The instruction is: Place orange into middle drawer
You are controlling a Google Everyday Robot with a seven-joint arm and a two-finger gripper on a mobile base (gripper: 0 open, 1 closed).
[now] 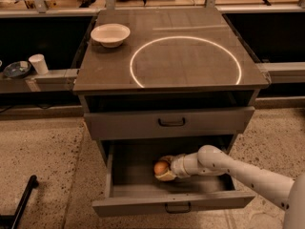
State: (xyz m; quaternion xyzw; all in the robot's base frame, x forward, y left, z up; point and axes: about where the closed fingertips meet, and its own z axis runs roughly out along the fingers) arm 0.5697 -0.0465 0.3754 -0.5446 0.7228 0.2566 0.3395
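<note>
Seen from above and in front, the middle drawer (143, 205) stands pulled out toward the camera. Its long axis runs left to right, and its dark bar handle faces the viewer. The orange (159, 166) lies inside this drawer, near the middle of its floor and slightly toward the front. Being round, it shows no long axis and no discernible pointing direction.

The gripper (164, 170) is inside the drawer and points left, at the end of a white arm (248, 175) that enters from the lower right. Its tan fingers (166, 177) are opening about the orange, one above and one below. They cover the fruit's right side, so only its left face shows. Whether the orange touches the drawer floor cannot be told.

The drawer's rear is lost in shadow beneath the closed upper drawer (209, 120). The arm is cut off at the right and bottom edges.

On the desk (109, 68), a white bowl (110, 34) sits at the back left corner, just beside a bright light ring (186, 37). A white cup (38, 64) and a dark dish (16, 69) stand on a ledge to the left.
</note>
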